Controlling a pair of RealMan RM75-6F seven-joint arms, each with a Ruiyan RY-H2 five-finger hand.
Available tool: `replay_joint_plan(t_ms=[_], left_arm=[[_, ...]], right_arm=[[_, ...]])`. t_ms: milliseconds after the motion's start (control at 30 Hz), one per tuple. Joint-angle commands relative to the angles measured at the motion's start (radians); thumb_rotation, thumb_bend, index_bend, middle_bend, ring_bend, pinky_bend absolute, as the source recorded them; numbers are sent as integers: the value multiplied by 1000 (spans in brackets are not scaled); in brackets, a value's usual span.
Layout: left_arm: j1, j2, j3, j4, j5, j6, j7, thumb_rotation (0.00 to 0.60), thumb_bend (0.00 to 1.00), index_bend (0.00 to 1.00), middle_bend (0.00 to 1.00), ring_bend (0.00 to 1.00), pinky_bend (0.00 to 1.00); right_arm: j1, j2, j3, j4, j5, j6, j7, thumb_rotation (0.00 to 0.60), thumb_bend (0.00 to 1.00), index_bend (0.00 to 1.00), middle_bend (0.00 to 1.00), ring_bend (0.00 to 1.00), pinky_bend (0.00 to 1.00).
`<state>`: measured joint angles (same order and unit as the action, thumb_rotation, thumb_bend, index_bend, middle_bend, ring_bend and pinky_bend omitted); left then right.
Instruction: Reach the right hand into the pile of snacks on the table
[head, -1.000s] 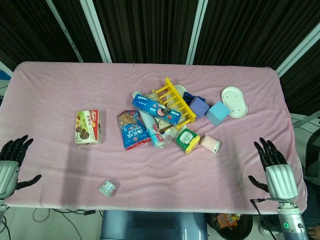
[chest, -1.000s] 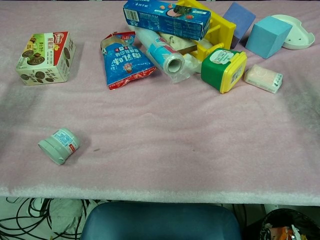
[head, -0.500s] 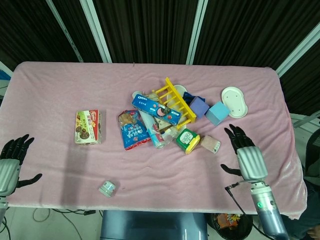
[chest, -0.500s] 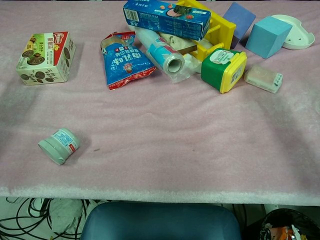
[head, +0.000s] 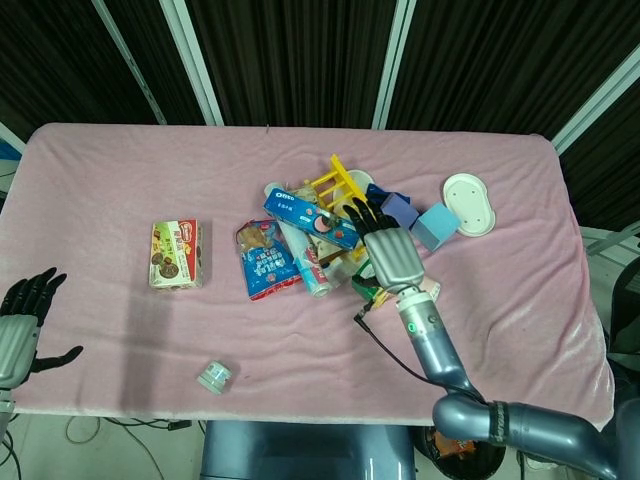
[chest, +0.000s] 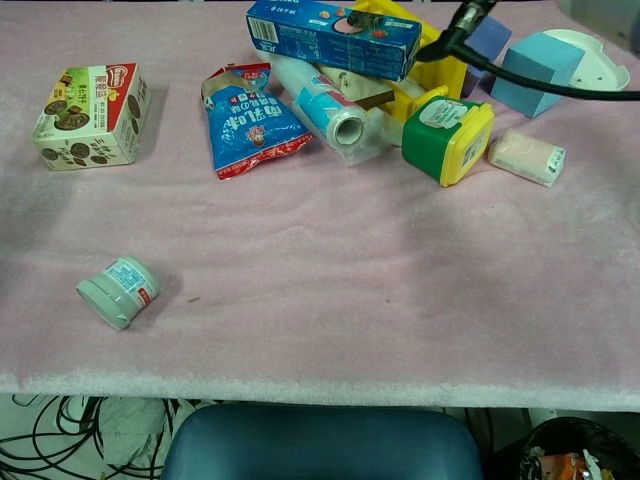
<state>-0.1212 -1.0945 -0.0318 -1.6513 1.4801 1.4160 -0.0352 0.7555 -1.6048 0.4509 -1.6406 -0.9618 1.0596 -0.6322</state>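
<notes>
The snack pile sits mid-table: a blue cookie box (head: 305, 217) (chest: 333, 37), a blue snack bag (head: 266, 265) (chest: 250, 122), a roll of wrap (head: 306, 262) (chest: 328, 108), a green-and-yellow tub (chest: 447, 137) and a yellow rack (head: 338, 187). My right hand (head: 386, 247) hovers over the pile's right side with fingers spread, covering most of the tub and part of the rack. It holds nothing that I can see. In the chest view only part of it and its black cable (chest: 520, 75) show. My left hand (head: 22, 322) stays raised at the front left, fingers apart and empty.
A chocolate biscuit box (head: 177, 254) lies left of the pile and a small pale jar (head: 213, 376) near the front edge. A purple cube (head: 402, 212), a light blue cube (head: 436, 226), a white dish (head: 470, 204) and a pink packet (chest: 527, 157) are to the right.
My right hand has swept from the table's front right corner leftward and away from me, ending over the pile. The left hand has barely moved.
</notes>
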Motion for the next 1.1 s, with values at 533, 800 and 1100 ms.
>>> replay_joint_plan(t_ms=[533, 800, 1100], left_arm=[[-8, 2, -11, -12, -36, -21, 11, 600, 0, 0, 0, 0, 0], [-10, 3, -13, -13, -41, -25, 8, 600, 0, 0, 0, 0, 0], [-8, 3, -13, -14, -34, -16, 4, 600, 0, 0, 0, 0, 0]], right_arm=[[292, -235, 33, 560, 137, -191, -30, 600, 59, 0, 1, 0, 223], [291, -262, 11, 612, 130, -204, 47, 600, 297, 615, 564, 515, 502], [231, -201, -11, 472, -31, -103, 215, 600, 358, 831, 730, 694, 708]])
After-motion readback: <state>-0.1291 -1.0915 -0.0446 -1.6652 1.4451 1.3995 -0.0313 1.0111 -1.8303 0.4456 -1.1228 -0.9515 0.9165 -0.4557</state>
